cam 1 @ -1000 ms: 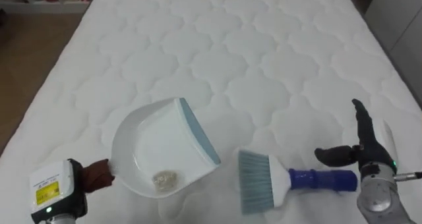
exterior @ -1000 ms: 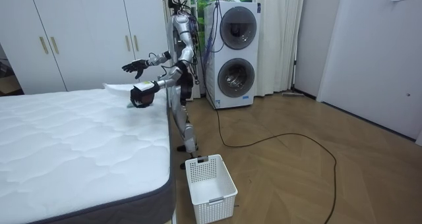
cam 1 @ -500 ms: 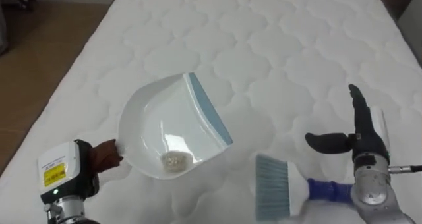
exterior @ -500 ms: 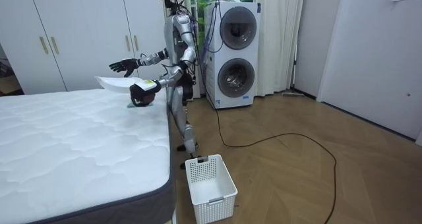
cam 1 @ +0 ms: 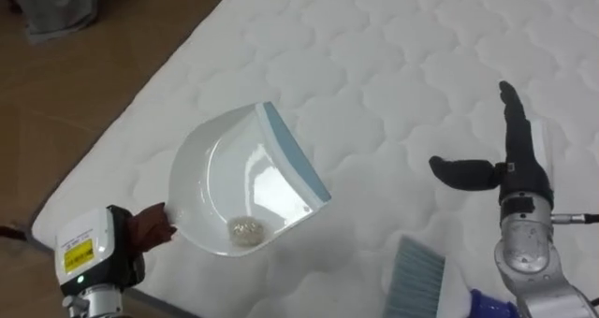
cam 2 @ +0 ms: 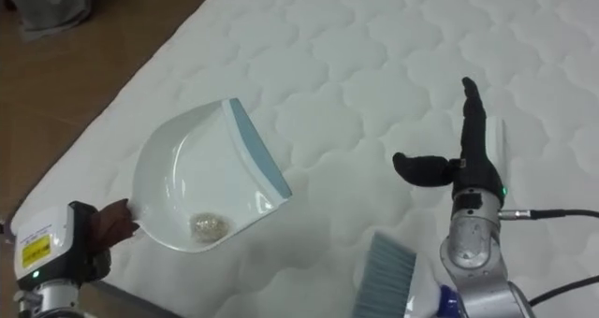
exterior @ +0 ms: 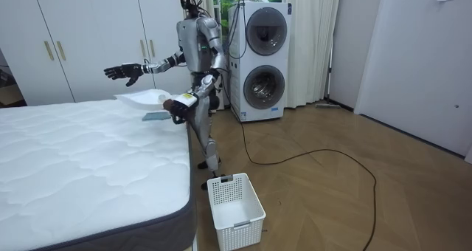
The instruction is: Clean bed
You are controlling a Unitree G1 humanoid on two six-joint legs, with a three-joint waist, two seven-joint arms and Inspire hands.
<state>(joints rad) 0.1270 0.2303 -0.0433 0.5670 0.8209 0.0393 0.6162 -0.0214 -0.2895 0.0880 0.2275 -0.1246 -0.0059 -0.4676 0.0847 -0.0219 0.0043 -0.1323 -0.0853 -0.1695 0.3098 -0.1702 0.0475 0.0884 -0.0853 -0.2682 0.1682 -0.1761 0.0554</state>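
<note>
**Dustpan's up and loaded, and the brush is left lying on the bed.**

Nearest in, the left hand [cam 1: 148,232] has its fingers clamped on the handle of the dustpan [cam 1: 239,182], and a little heap of crumbs [cam 1: 245,228] sits low in it, by the handle end. In the last second the robot has straightened and turned, so the wood floor [cam 1: 84,103] now shows left of the dustpan. Right of the dustpan and nearer, the brush [cam 1: 416,281] lies let go. Above it the right hand [cam 1: 510,164] is raised, fingers straight and apart, holding nothing. Sweeping looks done, and I'd say tipping out comes next. Beyond the dustpan runs the quilted white bed [cam 1: 393,65]. In the room view a white basket [exterior: 234,207] stands on the floor below the dustpan, with washing machines [exterior: 265,59] behind.
</note>
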